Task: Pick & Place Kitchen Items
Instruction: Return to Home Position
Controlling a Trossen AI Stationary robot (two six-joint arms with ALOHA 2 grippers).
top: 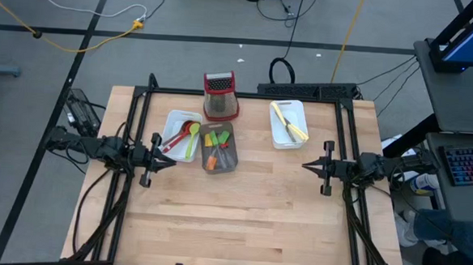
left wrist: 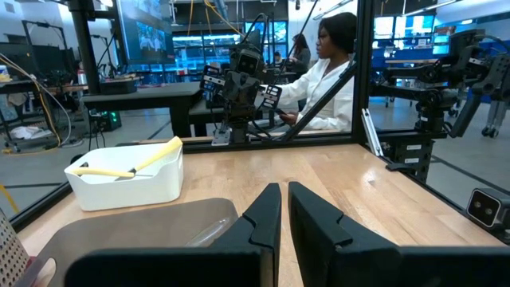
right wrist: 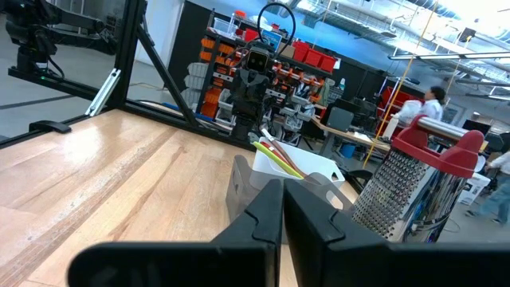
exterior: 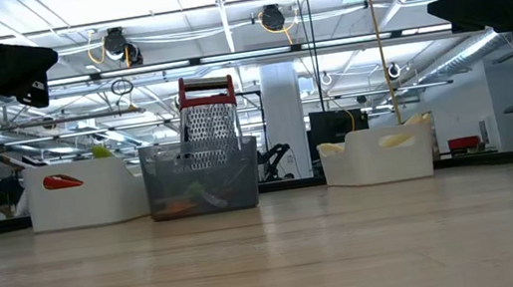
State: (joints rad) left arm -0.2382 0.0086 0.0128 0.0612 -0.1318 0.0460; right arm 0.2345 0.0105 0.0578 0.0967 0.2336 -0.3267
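The kitchen items lie in three trays at the table's far middle. A white tray (top: 179,135) holds red and green spoons (top: 189,133). A grey tray (top: 219,149) holds small green, orange and red spatulas (top: 214,144). Another white tray (top: 288,123) holds pale yellow utensils (top: 290,121). My left gripper (top: 162,160) hovers shut above the table's left side, pointing level toward the right. My right gripper (top: 308,165) hovers shut above the right side, facing it. Neither holds anything.
A red-topped metal box grater (top: 220,96) stands upright just behind the grey tray. The near half of the wooden table (top: 240,222) is bare. A black frame (top: 247,93) runs along the far edge and sides. A person sits beyond the table's right side in the left wrist view.
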